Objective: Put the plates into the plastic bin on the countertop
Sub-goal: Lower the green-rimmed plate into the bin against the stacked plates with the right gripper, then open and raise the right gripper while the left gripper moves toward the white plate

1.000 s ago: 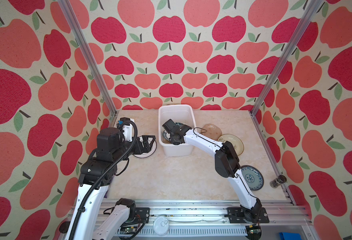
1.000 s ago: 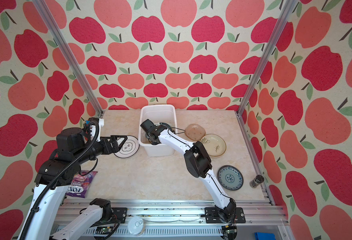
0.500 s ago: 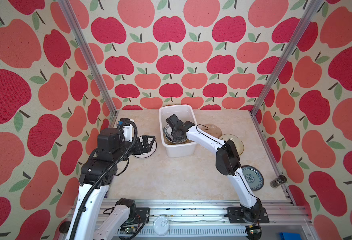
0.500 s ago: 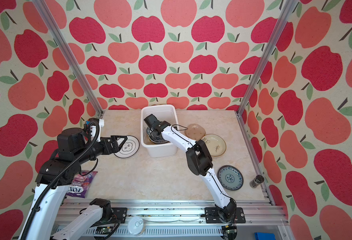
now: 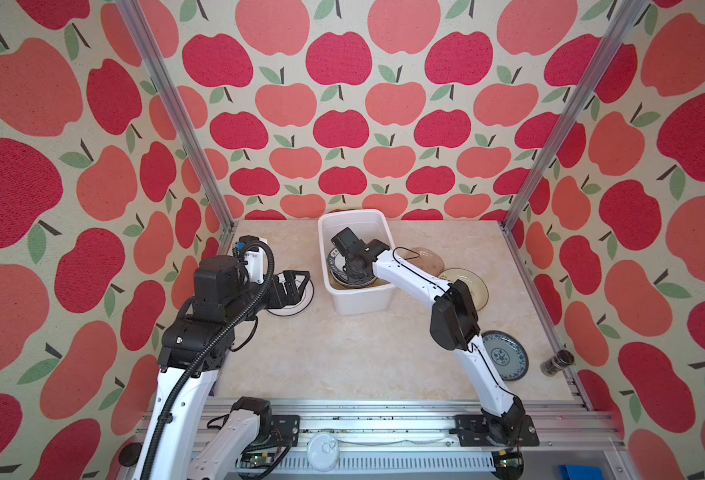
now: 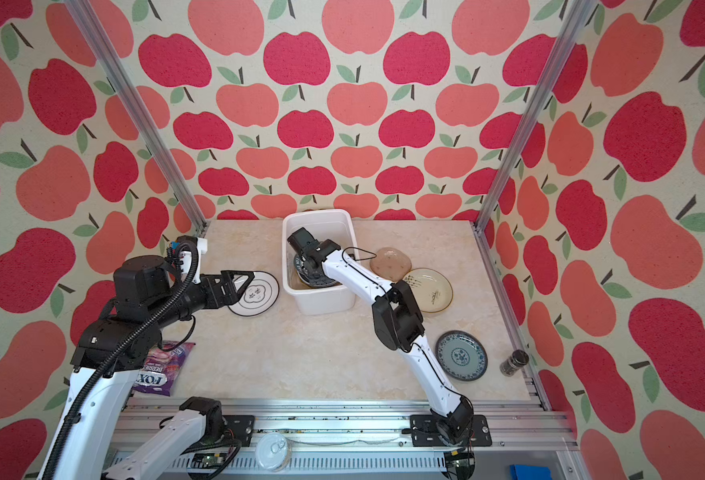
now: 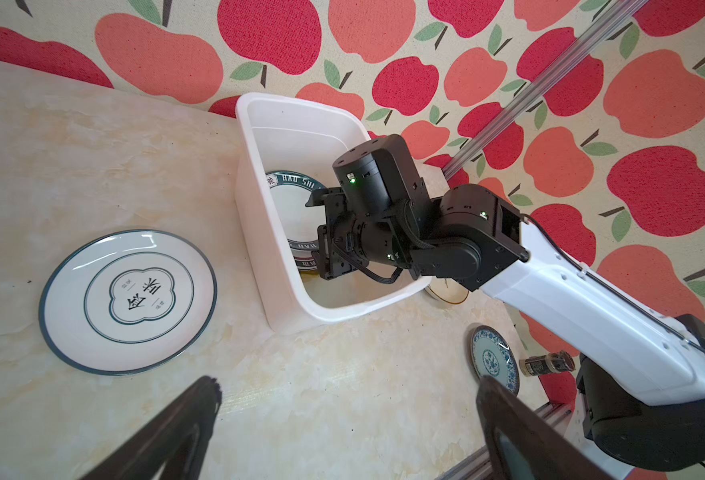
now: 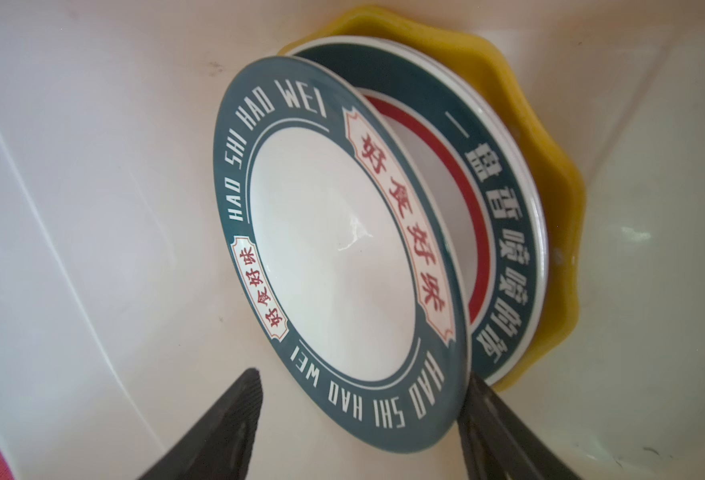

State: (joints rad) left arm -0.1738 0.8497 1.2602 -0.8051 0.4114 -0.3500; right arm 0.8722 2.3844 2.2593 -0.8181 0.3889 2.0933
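Countertop [image 6: 300,357] bears bin [image 6: 321,301], white plate [image 6: 259,293], brown plate [image 6: 390,264], cream plate [image 6: 431,289], blue plate [image 6: 461,355], snack bag [image 6: 161,370], perhaps jar [image 6: 514,362].

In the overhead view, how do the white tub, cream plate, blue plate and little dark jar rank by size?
1. white tub
2. cream plate and blue plate, too alike to rank
3. dark jar

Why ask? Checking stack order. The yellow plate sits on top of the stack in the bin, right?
No: the yellow plate is in the bin, but under the stack, beneath the lettered plates, as the right wrist view shows.
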